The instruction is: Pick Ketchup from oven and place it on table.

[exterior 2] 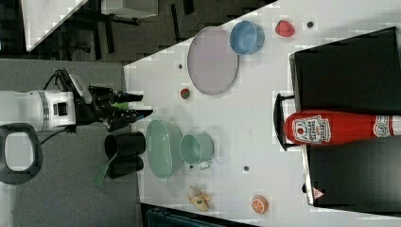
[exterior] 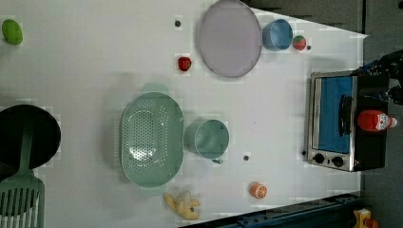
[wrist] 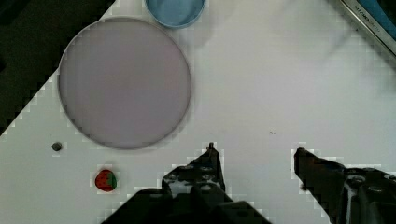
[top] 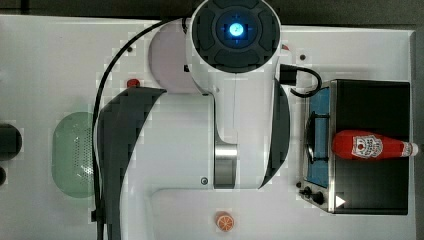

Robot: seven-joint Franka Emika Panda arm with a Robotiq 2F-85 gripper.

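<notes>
Ketchup [top: 372, 145] lies on oven [top: 372, 110], white table [top: 45, 75] beneath

The top view looks straight down over the arm onto the tabletop [top: 45, 60], the oven [top: 370, 145] at the top view's right. The left view, higher and wider, and the right view, oblique across the oven's top, share the plate [exterior: 230, 38]. The wrist view faces down, high above the table, that plate at its upper left.

Dark grey floor [exterior 2: 71, 198] around setup. Second white tabletop corner [exterior 2: 47, 19] off to side, dark frame legs [exterior 2: 101, 30] beside it. Blue rail [exterior: 294, 213] along edge.
</notes>
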